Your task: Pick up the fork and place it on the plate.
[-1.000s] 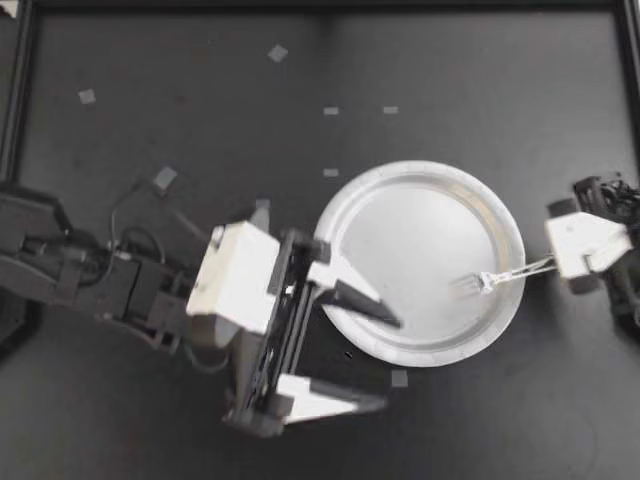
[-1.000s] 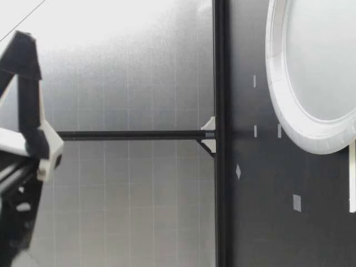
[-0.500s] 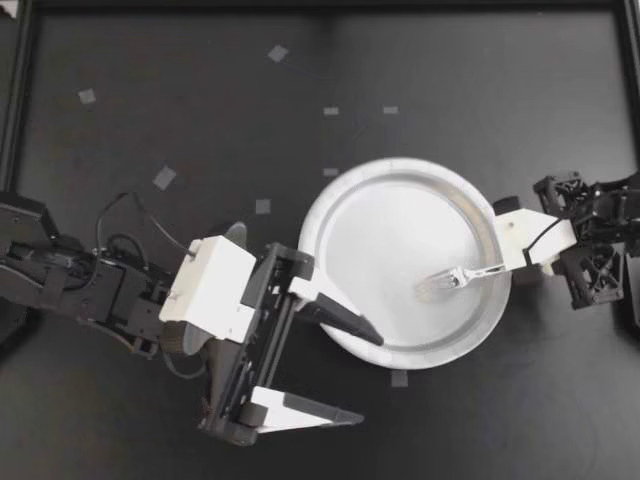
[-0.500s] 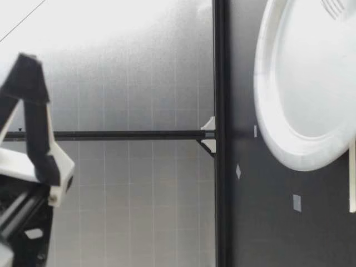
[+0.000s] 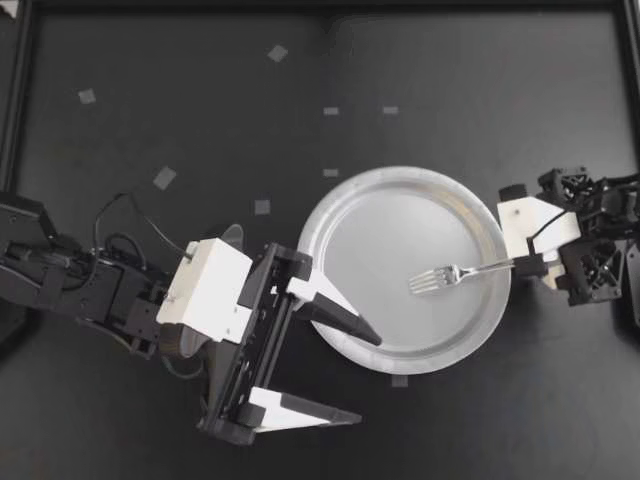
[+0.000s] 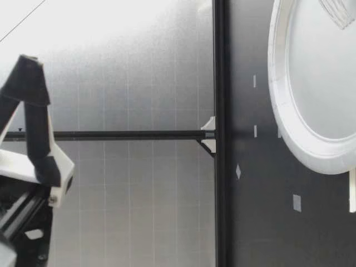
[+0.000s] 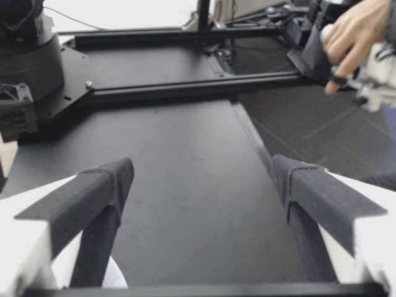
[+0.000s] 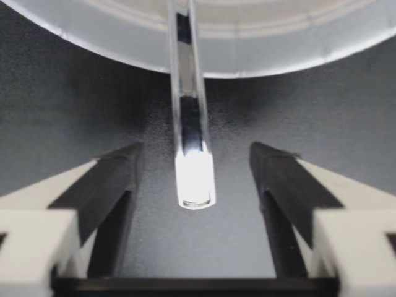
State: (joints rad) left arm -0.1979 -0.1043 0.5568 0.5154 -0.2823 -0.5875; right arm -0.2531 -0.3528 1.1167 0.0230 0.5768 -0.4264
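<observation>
My right gripper (image 5: 522, 232) has its two dark-padded fingers (image 8: 114, 179) spread apart and grips nothing. The handle end of the shiny silver metal fork (image 5: 460, 271) lies between them with a clear gap to each finger. That handle end juts past the rim over the matte black worktop (image 5: 200, 80), and from there the slim handle runs straight ahead across the rim of the round white paper plate (image 5: 345, 195). The fork's tines lie on the plate's flat inner part, pointing away from my right gripper toward the plate's middle, so the fork is on the plate with only its handle tip sticking out on the right-arm side. My left gripper (image 5: 366, 378) is at the plate's other side, its fingers opened wide and empty. Seen from above, the dark tip of one finger overlaps the plate's rim on the left-arm side, but it is held well above the plate and does not touch it. The other finger is over bare worktop, clear of the plate. Farther off, small pale tape squares (image 5: 165, 178) are scattered over the worktop, a black metal frame rail (image 7: 185, 86) borders it, and beyond that a person's hand (image 7: 349, 34) shows.
</observation>
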